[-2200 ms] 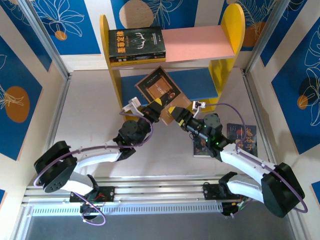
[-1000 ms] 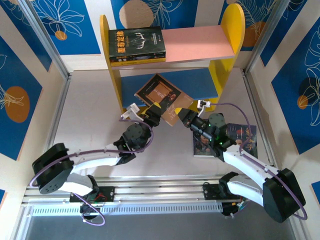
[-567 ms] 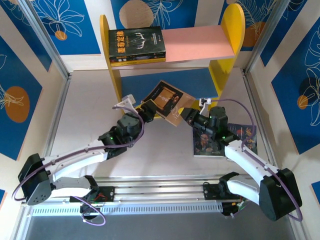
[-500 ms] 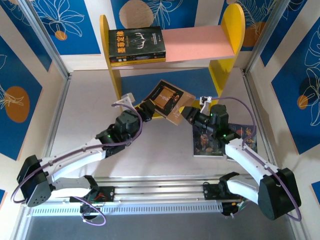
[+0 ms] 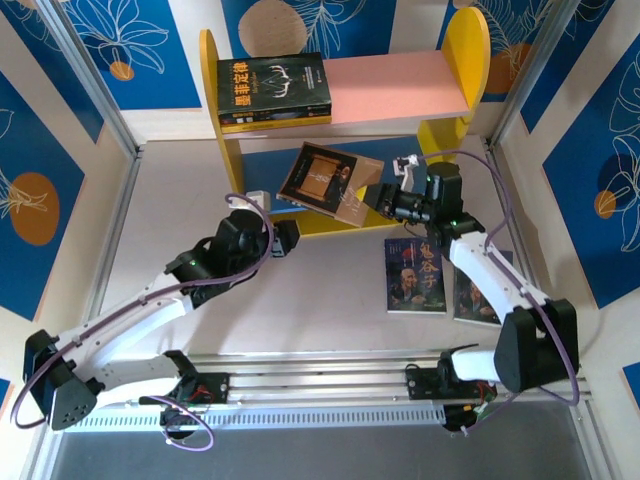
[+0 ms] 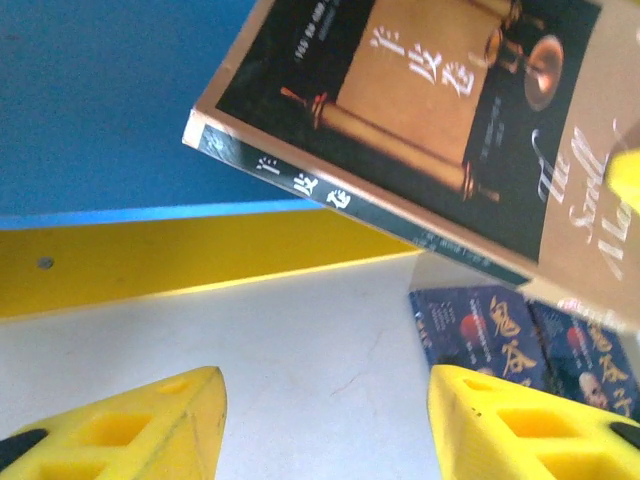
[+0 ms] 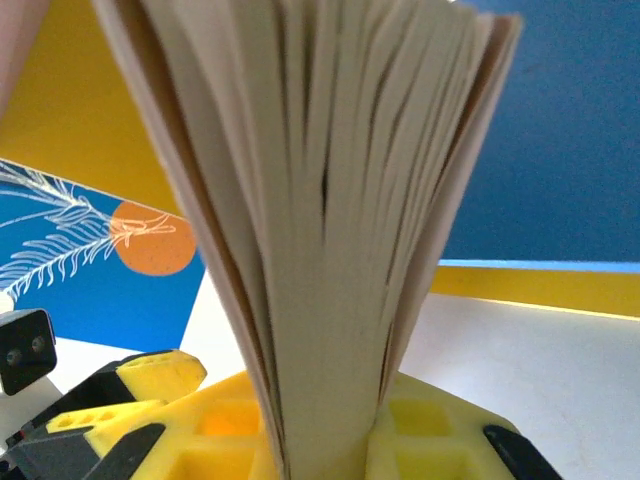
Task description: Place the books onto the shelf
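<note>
The shelf (image 5: 222,150) has yellow side panels, a pink top board and a blue lower board (image 6: 100,100). A black book (image 5: 274,90) lies flat on top of a yellow-edged one on the pink board. A brown book (image 5: 328,176) hangs tilted above the front of the blue board, with my right gripper (image 5: 380,200) shut on its right edge. In the right wrist view its fanned pages (image 7: 330,230) rise from between the yellow fingers (image 7: 440,430). My left gripper (image 5: 290,238) stands open just left of and below the brown book (image 6: 420,110), apart from it, fingertips (image 6: 150,430) empty. Two dark blue books (image 5: 414,275) lie on the table.
The second dark blue book (image 5: 478,292) lies partly under the right forearm. The shelf's yellow base strip (image 6: 150,260) runs along the table in front of the left gripper. Blue patterned walls (image 5: 30,200) close in both sides.
My left gripper has let go of the brown book, opened wider and drawn back to the left. The right gripper has carried the book up and back toward the shelf.
</note>
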Motion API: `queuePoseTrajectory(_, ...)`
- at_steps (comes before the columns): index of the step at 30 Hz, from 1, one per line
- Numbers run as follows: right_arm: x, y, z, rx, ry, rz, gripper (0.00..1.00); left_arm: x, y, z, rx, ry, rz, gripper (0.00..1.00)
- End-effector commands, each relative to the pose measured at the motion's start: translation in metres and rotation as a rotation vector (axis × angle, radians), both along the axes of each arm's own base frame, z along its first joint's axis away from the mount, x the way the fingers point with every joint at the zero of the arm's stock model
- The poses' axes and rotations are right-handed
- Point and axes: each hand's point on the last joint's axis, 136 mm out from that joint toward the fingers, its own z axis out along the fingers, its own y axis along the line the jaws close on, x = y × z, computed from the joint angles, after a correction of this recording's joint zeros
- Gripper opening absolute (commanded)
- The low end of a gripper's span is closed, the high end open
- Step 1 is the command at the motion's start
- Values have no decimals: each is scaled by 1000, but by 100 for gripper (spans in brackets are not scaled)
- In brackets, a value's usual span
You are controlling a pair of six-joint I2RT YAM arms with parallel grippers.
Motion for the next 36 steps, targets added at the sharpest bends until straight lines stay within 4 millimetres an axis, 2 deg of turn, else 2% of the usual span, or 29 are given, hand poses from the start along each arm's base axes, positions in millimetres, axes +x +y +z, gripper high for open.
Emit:
queuePoseTrajectory(1, -4, 11, 24, 10, -85, 152, 7, -10, 14, 12, 61, -5, -40, 57)
queuePoseTrajectory(13, 22, 29, 14, -1, -76, 317, 7, -25, 48, 16, 88, -12, -3, 61)
queuePoseTrajectory(36, 54, 68, -13, -49, -26, 423, 8, -34, 64, 16, 118, -8, 10, 62)
